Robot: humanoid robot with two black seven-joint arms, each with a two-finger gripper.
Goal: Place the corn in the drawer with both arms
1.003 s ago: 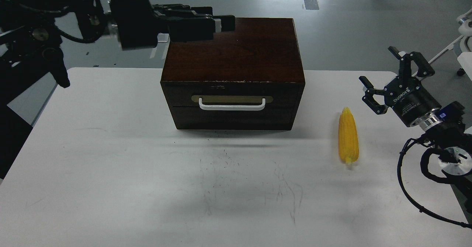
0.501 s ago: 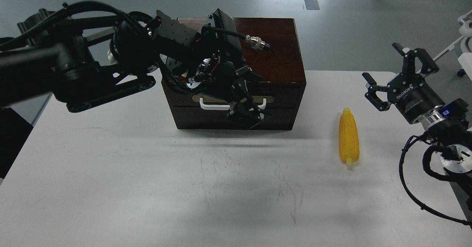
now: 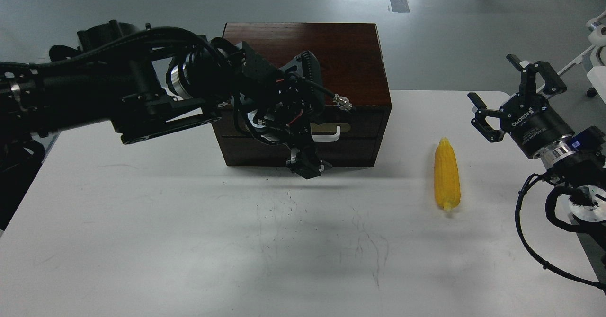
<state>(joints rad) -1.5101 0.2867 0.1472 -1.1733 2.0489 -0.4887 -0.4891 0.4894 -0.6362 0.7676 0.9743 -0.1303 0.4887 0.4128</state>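
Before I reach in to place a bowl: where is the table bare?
Bare: the wide near strip of the table, and between box and corn. Crowded: the drawer front, where the left gripper hangs, and right of the corn by the right gripper.

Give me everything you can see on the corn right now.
The corn is a bright yellow husked cob with rows of kernels, tapered to a point at its far end, with a small stub at the near end. It lies flat on the white table, lengthwise away from the camera, to the right of the dark wooden box. Nothing touches it but the table; the right tool hangs open beside it, apart.
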